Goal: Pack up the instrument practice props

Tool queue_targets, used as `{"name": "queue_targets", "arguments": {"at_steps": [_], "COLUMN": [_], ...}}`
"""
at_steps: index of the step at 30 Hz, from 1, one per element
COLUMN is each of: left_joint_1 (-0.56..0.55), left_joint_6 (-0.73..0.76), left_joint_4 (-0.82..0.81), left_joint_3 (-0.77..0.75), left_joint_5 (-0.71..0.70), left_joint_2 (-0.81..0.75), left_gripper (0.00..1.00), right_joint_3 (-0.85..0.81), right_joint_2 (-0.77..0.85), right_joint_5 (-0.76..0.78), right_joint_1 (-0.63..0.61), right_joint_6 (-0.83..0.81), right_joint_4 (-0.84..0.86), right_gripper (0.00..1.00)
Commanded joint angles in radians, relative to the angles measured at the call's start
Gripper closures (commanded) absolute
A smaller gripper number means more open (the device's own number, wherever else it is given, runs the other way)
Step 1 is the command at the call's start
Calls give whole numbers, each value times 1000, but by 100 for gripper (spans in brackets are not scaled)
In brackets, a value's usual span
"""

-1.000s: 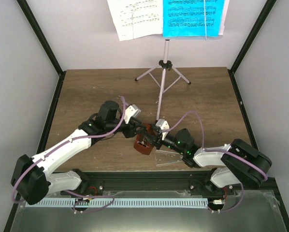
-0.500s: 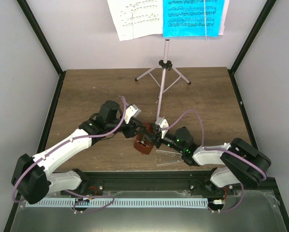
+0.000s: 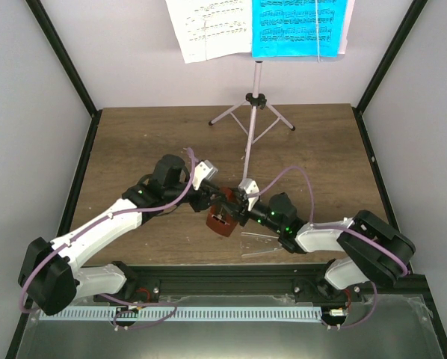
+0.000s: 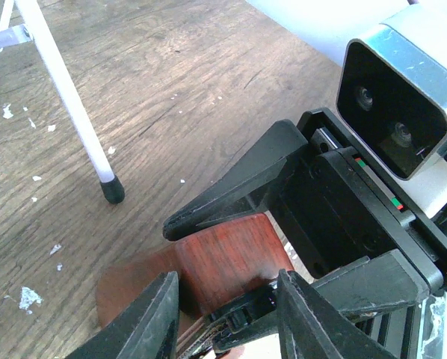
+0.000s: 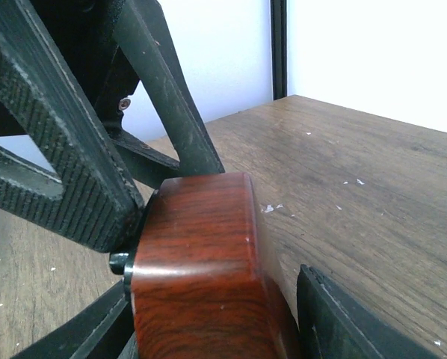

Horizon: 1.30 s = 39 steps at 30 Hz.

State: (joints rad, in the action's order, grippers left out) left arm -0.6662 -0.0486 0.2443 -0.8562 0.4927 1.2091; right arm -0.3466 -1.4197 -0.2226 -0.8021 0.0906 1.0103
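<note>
Both the left gripper (image 4: 227,307) and right gripper (image 5: 208,329) straddle the metronome (image 3: 220,222), apparently touching.

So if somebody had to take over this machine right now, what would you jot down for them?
Left gripper: jaws astride the metronome, one pad touching; firm grip unclear.
Right gripper: part open around the metronome from the opposite side.
Clear cover: off, lying on the table near the right arm.
Music stand: upright at the back, white sheet and cyan sheet on its desk.
Done: nothing packed. Left: metronome, cover, sheets, stand.
</note>
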Motion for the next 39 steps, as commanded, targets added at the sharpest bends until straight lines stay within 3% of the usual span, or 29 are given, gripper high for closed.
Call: {"name": "queue_targets", "arguments": {"at_steps": [1, 10, 23, 25, 31, 35, 39], "left_joint_1": [-11, -12, -16, -15, -10, 1, 9], "left_joint_6": [6, 7, 7, 8, 11, 9, 22], "left_joint_4": [-4, -5, -4, -2, -5, -33, -53], "left_joint_3": [-22, -21, -24, -24, -12, 15, 36], "left_joint_5": [53, 70, 56, 28, -108, -181, -222], "left_joint_2": [10, 20, 25, 18, -38, -108, -157], "left_gripper": [64, 66, 66, 62, 42, 26, 18], "right_joint_3": [-46, -72, -102, -94, -53, -15, 12], "right_joint_2": [-30, -45, -31, -23, 64, 166, 306], "right_joint_5": [19, 22, 28, 16, -65, -89, -47], "right_joint_1": [19, 32, 38, 39, 38, 38, 39], "right_joint_6": [15, 27, 30, 23, -21, -39, -22], "right_joint_4": [-54, -77, -127, -126, -137, -188, -301], "right_gripper": [48, 48, 39, 33, 1, 0, 0]}}
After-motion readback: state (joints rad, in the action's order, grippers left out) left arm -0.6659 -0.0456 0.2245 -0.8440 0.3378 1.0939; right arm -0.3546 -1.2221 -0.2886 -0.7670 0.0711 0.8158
